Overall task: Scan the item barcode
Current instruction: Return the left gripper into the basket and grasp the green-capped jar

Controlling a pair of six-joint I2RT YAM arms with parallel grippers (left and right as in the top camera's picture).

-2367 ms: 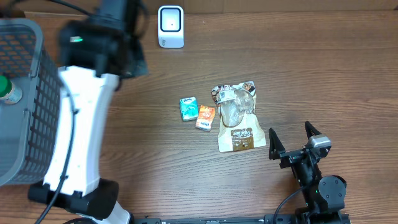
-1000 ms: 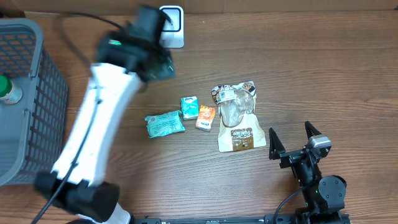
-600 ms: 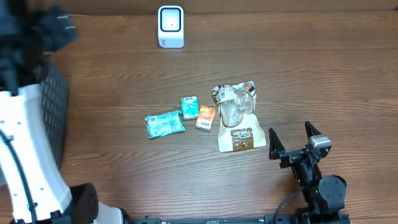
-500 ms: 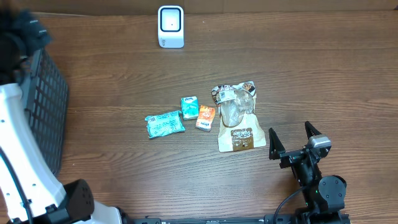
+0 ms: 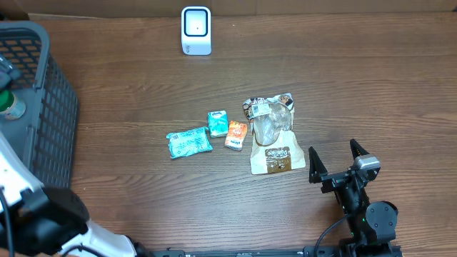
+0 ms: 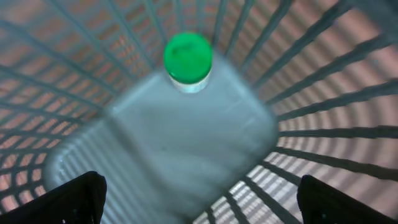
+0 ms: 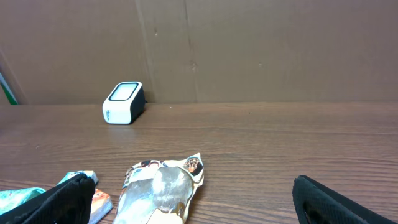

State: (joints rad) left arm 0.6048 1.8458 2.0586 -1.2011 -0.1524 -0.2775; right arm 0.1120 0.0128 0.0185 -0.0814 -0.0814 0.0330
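On wooden table, crinkled teal packet

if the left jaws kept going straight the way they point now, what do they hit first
The green-capped bottle inside the grey basket: it sits right ahead of the open left jaws. The view is blurred, so how near it is cannot be told.

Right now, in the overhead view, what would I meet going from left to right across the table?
grey basket → large teal packet → small teal packet → orange packet → snack pouch → right gripper
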